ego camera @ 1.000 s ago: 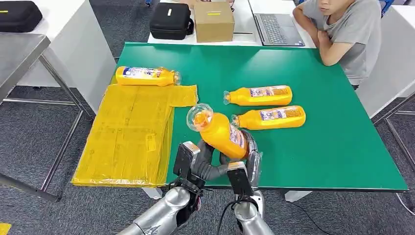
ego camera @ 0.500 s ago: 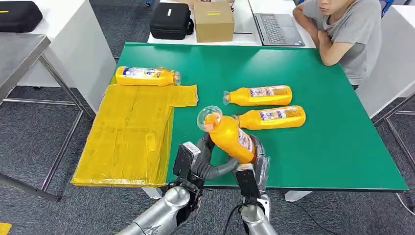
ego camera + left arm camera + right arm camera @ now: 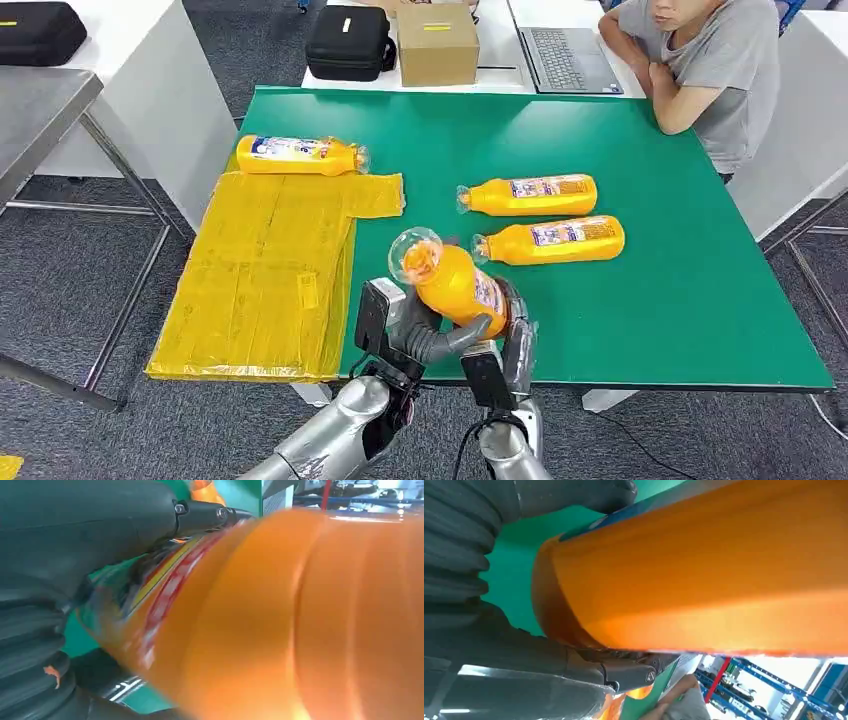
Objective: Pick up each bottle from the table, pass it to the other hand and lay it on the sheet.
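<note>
The head view looks forward and down from high on the robot's body, taking in the green table [image 3: 640,200] with both arms rising from the lower edge. The left wrist view sits just behind the left hand [image 3: 90,535], so near that the orange bottle [image 3: 300,620] blurs. The right wrist view sits equally close behind the right hand [image 3: 499,645]. All three share that bottle and the green tabletop.

- A green table [image 3: 640,300] stands on grey carpet [image 3: 60,290].
- Behind it, a white desk [image 3: 500,75] holds a black case [image 3: 348,42], a cardboard box [image 3: 437,45] and a laptop [image 3: 565,60].
- A person [image 3: 700,70] sits at the far right corner.
</note>
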Motion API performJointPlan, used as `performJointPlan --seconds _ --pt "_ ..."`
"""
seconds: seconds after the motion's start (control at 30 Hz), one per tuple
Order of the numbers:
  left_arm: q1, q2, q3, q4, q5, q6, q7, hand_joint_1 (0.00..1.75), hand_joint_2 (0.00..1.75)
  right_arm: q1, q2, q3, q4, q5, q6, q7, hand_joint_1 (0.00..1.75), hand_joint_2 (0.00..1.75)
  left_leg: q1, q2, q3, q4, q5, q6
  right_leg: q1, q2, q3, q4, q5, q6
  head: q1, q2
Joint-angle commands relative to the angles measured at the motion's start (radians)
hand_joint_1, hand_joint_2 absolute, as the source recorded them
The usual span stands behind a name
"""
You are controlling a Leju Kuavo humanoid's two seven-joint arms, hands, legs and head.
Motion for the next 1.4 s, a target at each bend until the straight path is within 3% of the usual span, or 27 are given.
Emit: performJointPlan --seconds 0.03,0.27,0.3,0.33,0.4,0.6,0.63,0.67,1.1,1.4 --pt "-0.046 0.008 -0.113 0.023 0.036 0.052 -0.014 0.0 1.75 -0.045 0.041 0.086 0.088 0.017 0.0 0.0 1.75 1.75 0.0 0.002 0.002 0.0 -0.001 -0.002 0.001 0.002 0.002 0.0 -0.001 -0.001 0.0 0.0" --pt "-0.044 0.008 -0.13 0.035 0.033 0.066 -0.036 0.0 1.75 -0.063 0.031 0.121 0.121 -0.007 0.0 0.0 1.75 1.75 0.001 0.003 0.005 0.0 -0.003 -0.002 0.001 0.002 0.005 0.0 -0.002 -0.002 0.0 0.0" --pt "-0.044 0.008 -0.13 0.034 0.031 0.071 -0.043 0.26 1.75 -0.065 0.031 0.125 0.122 -0.008 0.0 0.0 1.75 1.75 0.001 0.002 0.004 0.0 -0.002 -0.002 0.001 0.002 0.003 0.0 -0.001 -0.002 0.0 0.0" --pt "-0.041 0.008 -0.135 0.028 0.03 0.084 -0.054 1.73 1.75 -0.068 0.031 0.13 0.122 -0.005 0.0 0.0 1.75 1.75 0.001 0.003 0.006 0.0 -0.004 -0.003 0.001 0.003 0.005 0.001 -0.003 -0.002 0.0 0.0" --pt "-0.041 0.008 -0.137 0.028 0.032 0.085 -0.056 1.75 1.75 -0.069 0.031 0.133 0.125 0.0 0.0 0.0 1.75 1.75 0.001 0.002 0.002 0.0 -0.001 -0.001 0.001 0.001 0.001 0.0 0.0 -0.001 0.0 0.0" --pt "-0.05 0.008 -0.142 0.029 0.051 0.108 -0.063 1.75 1.75 -0.064 0.036 0.129 0.134 -0.012 0.0 0.0 1.75 1.75 0.001 0.003 0.005 0.001 -0.003 -0.003 0.001 0.002 0.005 0.001 -0.003 -0.002 0.0 0.0" --pt "-0.054 0.008 -0.145 0.031 0.056 0.109 -0.062 1.75 1.75 -0.066 0.033 0.141 0.136 -0.038 0.0 0.0 0.93 1.75 0.001 0.002 0.004 0.0 -0.002 -0.002 0.001 0.002 0.004 0.0 -0.002 -0.002 0.0 0.0" --pt "-0.057 0.008 -0.147 0.034 0.055 0.121 -0.067 1.75 1.75 -0.071 0.029 0.151 0.141 -0.064 0.0 0.0 0.0 1.75 0.001 0.001 0.002 0.0 -0.001 -0.002 0.001 0.001 0.002 0.0 -0.001 -0.001 0.0 0.0" --pt "-0.094 0.01 -0.141 0.108 -0.007 0.189 -0.089 1.75 1.75 -0.075 0.027 0.14 0.143 -0.102 0.0 0.0 0.0 1.75 0.001 0.002 0.004 0.0 -0.002 -0.002 0.001 0.001 0.003 0.0 -0.001 -0.002 0.0 0.0" --pt "-0.176 0.114 -0.105 0.288 -0.22 0.323 -0.121 1.75 1.75 -0.081 0.001 0.117 0.175 -0.162 0.0 0.0 0.0 1.75 0.002 0.005 0.009 -0.002 -0.003 -0.003 0.002 0.004 0.008 -0.001 -0.002 -0.003 0.0 0.0"
